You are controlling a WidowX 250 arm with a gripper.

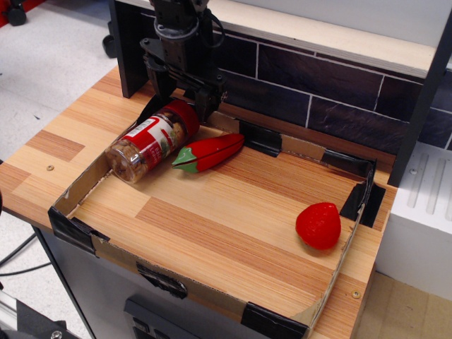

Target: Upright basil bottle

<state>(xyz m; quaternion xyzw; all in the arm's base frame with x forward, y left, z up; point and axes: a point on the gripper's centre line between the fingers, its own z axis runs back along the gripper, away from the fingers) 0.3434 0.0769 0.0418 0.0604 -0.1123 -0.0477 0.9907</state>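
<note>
**Basil bottle on its side, gripper spread above its cap**

The basil bottle (152, 141) lies on its side in the far left corner of a shallow cardboard tray (106, 247) that sits on a wooden table (53, 145). Its red screw cap (182, 114) points toward the back of the tray, and its clear bottom end faces the front left wall of the tray, resting on the tray floor inside that wall. The red-and-white label faces upward, and brownish contents show through the clear plastic near the bottom end.

The black gripper (185, 95) hangs just above and behind the cap. Its two fingers stand apart, one to the left of the cap and one to the right, and they hold nothing. Whether a fingertip touches the cap cannot be told from this view.

A red toy chili pepper (210, 152) with a green stem lies just beside the bottle, toward the tray's middle, with its stem end near the bottle's body. A red toy strawberry (318, 225) rests well apart from the bottle, close to the tray's right wall. Black tape patches mark the tray's corners and rim. Behind the tray runs a dark tiled backsplash (304, 85) under a pale shelf.
</note>
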